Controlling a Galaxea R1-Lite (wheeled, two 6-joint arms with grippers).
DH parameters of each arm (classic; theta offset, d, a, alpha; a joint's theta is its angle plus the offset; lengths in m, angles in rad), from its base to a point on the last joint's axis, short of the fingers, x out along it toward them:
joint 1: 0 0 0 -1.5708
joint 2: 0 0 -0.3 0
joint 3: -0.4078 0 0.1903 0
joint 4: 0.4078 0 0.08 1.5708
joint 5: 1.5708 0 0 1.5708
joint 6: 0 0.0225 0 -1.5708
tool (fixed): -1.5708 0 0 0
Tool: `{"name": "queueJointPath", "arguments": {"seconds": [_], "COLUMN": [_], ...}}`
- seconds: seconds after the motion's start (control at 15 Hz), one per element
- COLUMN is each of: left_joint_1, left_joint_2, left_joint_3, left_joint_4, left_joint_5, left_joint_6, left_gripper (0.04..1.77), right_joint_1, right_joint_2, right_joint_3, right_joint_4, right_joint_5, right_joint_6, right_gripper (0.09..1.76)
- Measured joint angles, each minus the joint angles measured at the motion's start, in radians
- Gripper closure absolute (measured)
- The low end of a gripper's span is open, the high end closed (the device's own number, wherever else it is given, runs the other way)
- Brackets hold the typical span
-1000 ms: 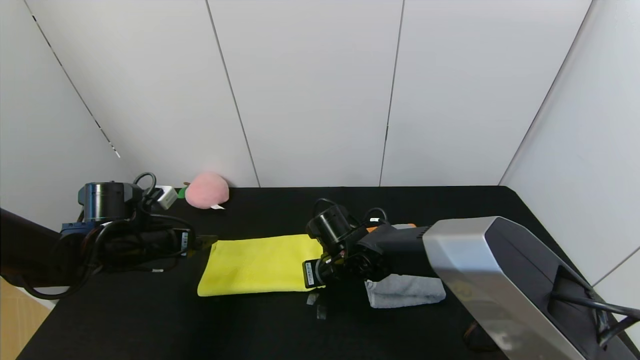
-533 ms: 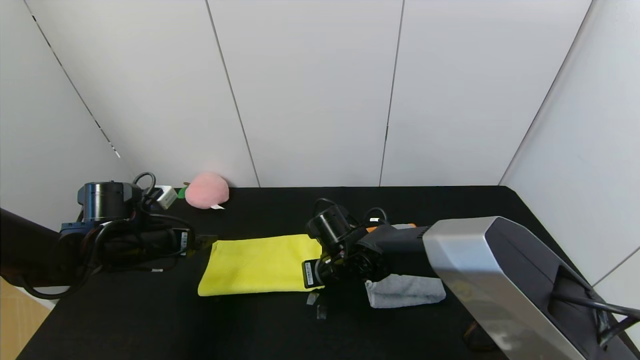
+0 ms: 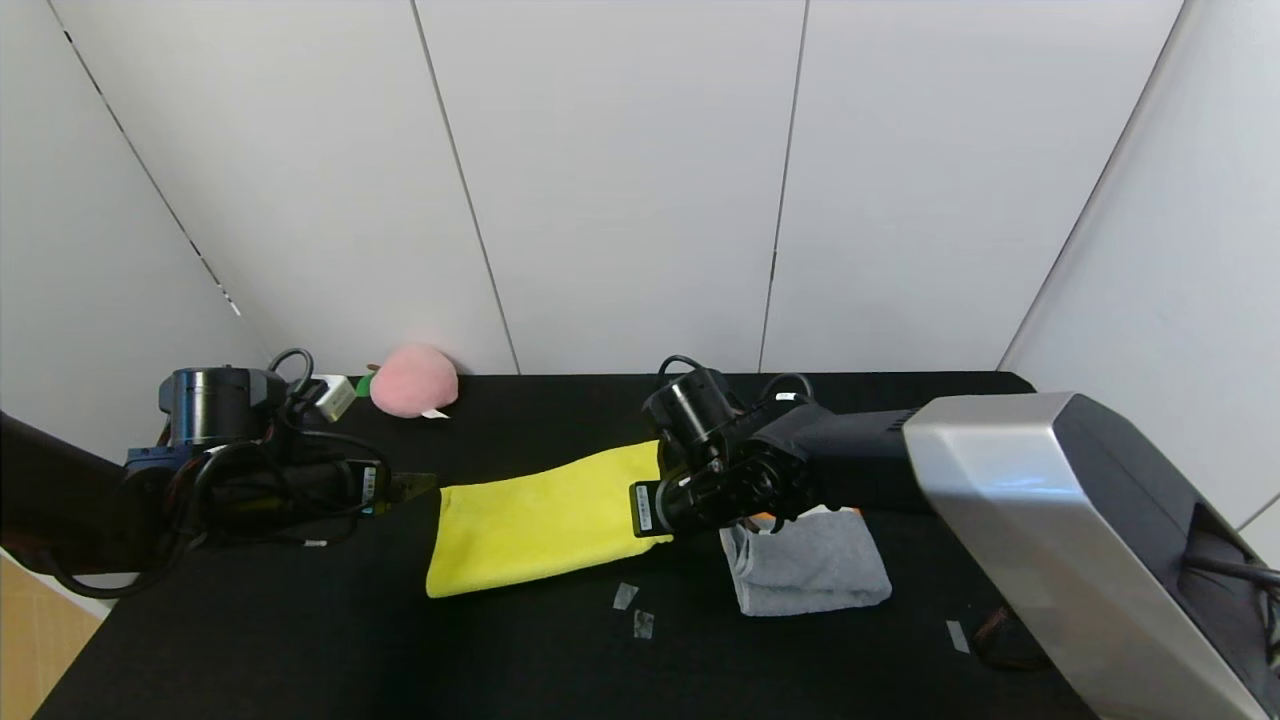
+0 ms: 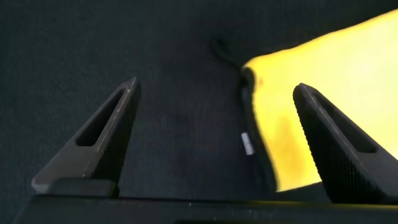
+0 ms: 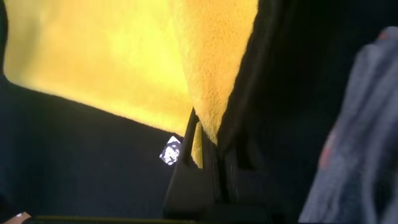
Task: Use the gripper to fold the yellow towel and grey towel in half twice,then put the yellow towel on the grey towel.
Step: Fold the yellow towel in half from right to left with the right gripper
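Black cloth-covered worktop (image 3: 520, 660) fills the lower frame. White panelled walls (image 3: 620, 180) with thin dark seams fill the upper frame. Wood-toned floor patch (image 3: 30, 630) at lower left. Even, soft lighting.

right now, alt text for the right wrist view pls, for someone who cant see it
The right gripper is shut on the yellow towel, pinching its edge so the cloth hangs over the black table. The grey towel lies alongside.
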Motion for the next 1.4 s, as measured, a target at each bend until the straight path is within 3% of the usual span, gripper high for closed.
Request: {"name": "queueJointPath", "arguments": {"seconds": [0.33,0.93,1.4], "left_joint_1": [0.0,-0.001,-0.01], "left_joint_2": [0.002,0.008,0.013], "left_joint_3": [0.003,0.008,0.019], "left_joint_4": [0.0,-0.001,-0.009], "left_joint_5": [0.0,0.0,0.001], "left_joint_6": [-0.001,-0.001,0.002], "left_gripper": [0.09,0.09,0.09], "right_joint_1": [-0.071,-0.194,-0.188], "right_joint_2": [-0.055,-0.132,-0.167], "right_joint_3": [0.011,0.089,0.081], "right_joint_4": [0.083,0.087,0.077], "right_joint_5": [-0.002,-0.002,0.001], "right_joint_6": [-0.004,-0.009,-0.01], "right_gripper": [1.69,1.69,1.69]}}
